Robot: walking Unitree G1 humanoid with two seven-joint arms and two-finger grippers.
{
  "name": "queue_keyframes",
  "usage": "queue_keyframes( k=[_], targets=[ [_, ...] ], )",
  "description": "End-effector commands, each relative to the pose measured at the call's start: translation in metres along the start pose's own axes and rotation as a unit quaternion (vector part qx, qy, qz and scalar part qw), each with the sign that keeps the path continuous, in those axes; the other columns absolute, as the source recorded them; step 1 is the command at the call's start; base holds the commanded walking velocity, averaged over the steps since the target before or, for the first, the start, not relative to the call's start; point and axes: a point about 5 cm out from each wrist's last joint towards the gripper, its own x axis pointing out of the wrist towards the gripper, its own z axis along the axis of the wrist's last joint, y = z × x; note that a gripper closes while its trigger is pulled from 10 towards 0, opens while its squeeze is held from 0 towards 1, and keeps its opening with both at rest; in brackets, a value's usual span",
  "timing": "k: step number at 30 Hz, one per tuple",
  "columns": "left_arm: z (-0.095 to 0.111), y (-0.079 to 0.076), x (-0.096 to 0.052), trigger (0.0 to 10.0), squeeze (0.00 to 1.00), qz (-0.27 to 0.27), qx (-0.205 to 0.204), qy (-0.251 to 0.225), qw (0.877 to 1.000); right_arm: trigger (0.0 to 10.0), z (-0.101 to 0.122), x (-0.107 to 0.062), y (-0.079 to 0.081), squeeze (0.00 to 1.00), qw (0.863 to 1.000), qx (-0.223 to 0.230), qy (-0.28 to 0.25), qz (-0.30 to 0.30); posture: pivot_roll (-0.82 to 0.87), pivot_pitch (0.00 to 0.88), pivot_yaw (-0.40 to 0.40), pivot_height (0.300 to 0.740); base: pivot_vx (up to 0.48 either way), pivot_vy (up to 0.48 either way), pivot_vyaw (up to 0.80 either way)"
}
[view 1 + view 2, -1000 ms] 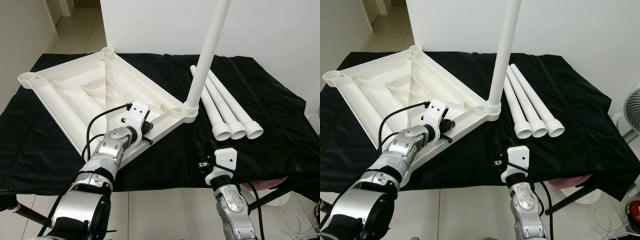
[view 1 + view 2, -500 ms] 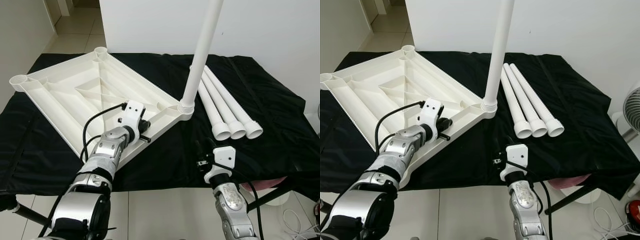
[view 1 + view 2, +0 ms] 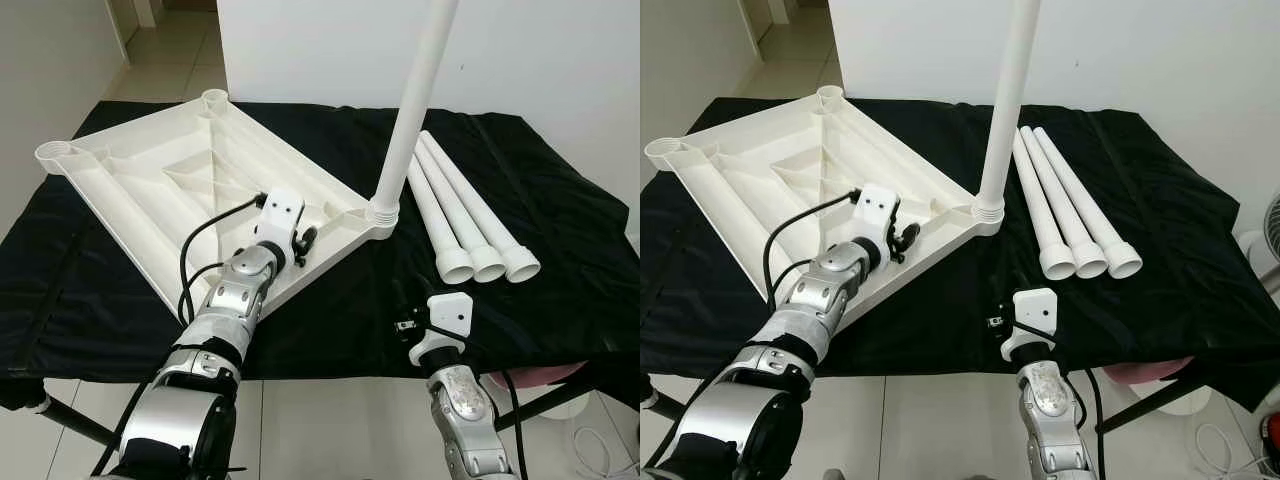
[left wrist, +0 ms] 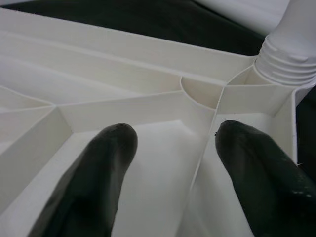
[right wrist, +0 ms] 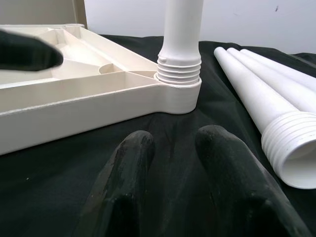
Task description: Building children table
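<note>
Left end effector (image 4: pixel 170 148) astride rib of upturned white tabletop (image 3: pixel 150 185).

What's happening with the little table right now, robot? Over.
Left gripper open over the upturned tabletop. Right gripper open, low over the black cloth. One leg upright in its corner, three loose legs waiting. Nothing blocking.

A low surface draped in a wrinkled black cloth (image 3: pixel 560 270) carried the parts. On it lay a white ribbed plastic tabletop (image 3: pixel 170 190), turned underside up, toward the robot's left. Three loose white plastic leg tubes (image 3: pixel 462 215) lay side by side just right of it, threaded ends nearest.
</note>
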Motion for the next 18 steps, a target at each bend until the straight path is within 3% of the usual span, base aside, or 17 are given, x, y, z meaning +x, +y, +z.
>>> queue_keyframes(
  k=[1,4,7,10,18],
  targets=[
    [0.004,-0.009,-0.006,10.0,0.00,-0.079,0.012,-0.028,0.996,10.0,-0.005,-0.003,-0.001,0.00,1.000,-0.001,0.010,-0.005,-0.09,0.000,-0.003,0.740,0.000,0.000,0.00],
    [0.004,-0.009,-0.006,10.0,0.00,-0.079,0.012,-0.028,0.996,10.0,-0.005,-0.003,-0.001,0.00,1.000,-0.001,0.010,-0.005,-0.09,0.000,-0.003,0.740,0.000,0.000,0.00],
    [0.011,-0.010,-0.021,10.0,0.00,-0.153,0.030,-0.070,0.985,10.0,-0.006,-0.001,0.001,0.00,1.000,-0.001,0.010,-0.001,-0.08,0.000,-0.008,0.740,0.000,0.000,0.00],
    [0.011,-0.011,-0.034,10.0,0.00,-0.200,0.043,-0.080,0.976,10.0,-0.006,0.000,0.002,0.00,1.000,-0.001,0.010,0.002,-0.08,0.000,-0.014,0.740,0.000,0.000,0.00],
    [-0.010,-0.011,-0.067,10.0,0.00,-0.297,0.075,-0.035,0.951,10.0,-0.006,0.001,0.002,0.00,1.000,-0.004,0.012,0.009,-0.07,0.000,-0.023,0.740,0.000,0.000,0.00]
  ],
)
